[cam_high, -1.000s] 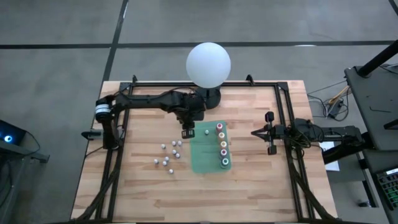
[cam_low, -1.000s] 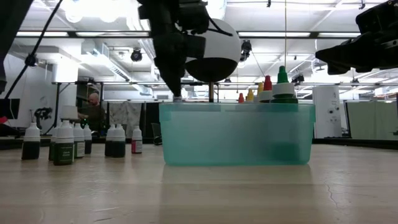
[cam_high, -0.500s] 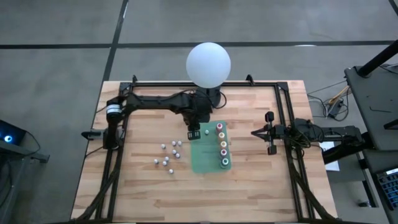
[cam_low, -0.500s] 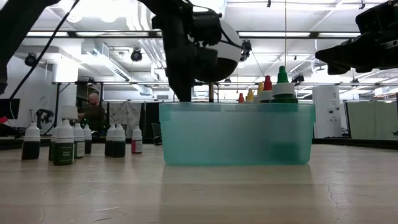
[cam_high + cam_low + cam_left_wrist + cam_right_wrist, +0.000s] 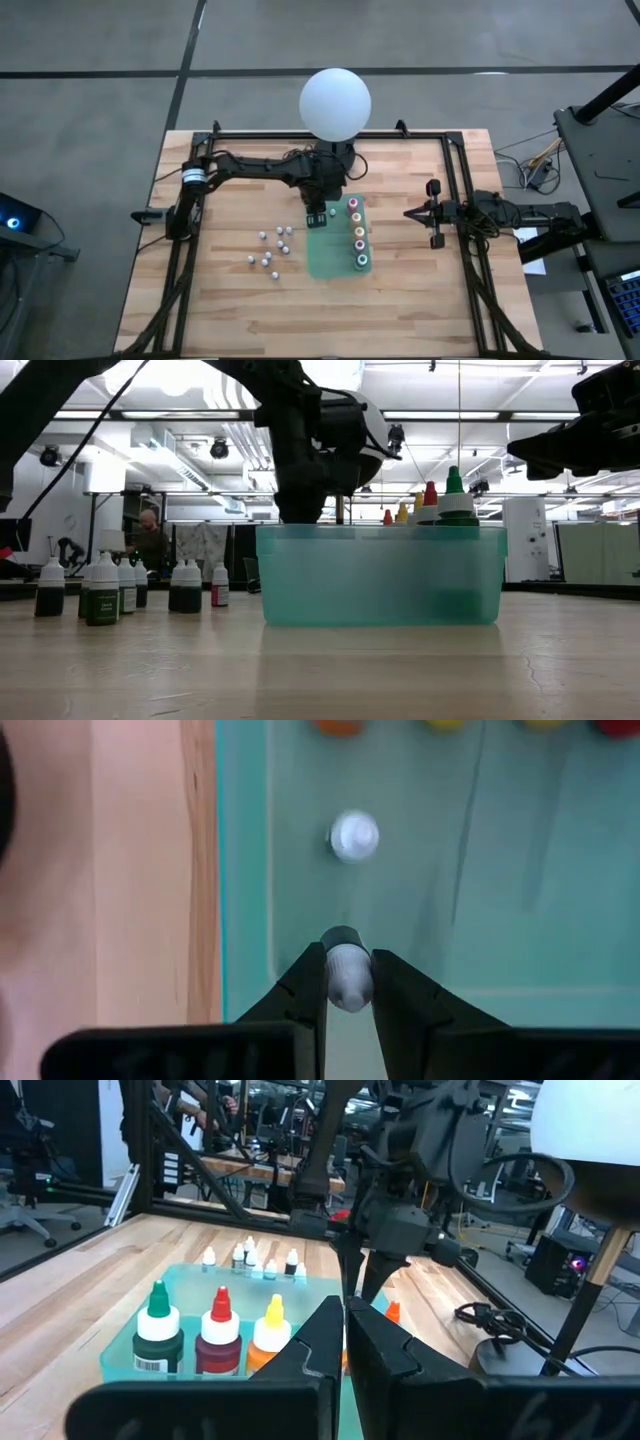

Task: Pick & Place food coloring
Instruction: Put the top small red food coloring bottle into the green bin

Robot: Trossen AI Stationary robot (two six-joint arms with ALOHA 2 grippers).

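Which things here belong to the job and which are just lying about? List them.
Job: white-capped bottle held in the left tool; loose small bottles; colour-capped bottles; green bin.
Lying about: globe lamp; idle right tool at the table's right edge.

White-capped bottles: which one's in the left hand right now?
The white-capped bottle pinched between the left hand's fingers, over the teal bin. A second one stands free inside the bin; the others sit grouped on the table outside it.

White-capped bottle upright over green bin
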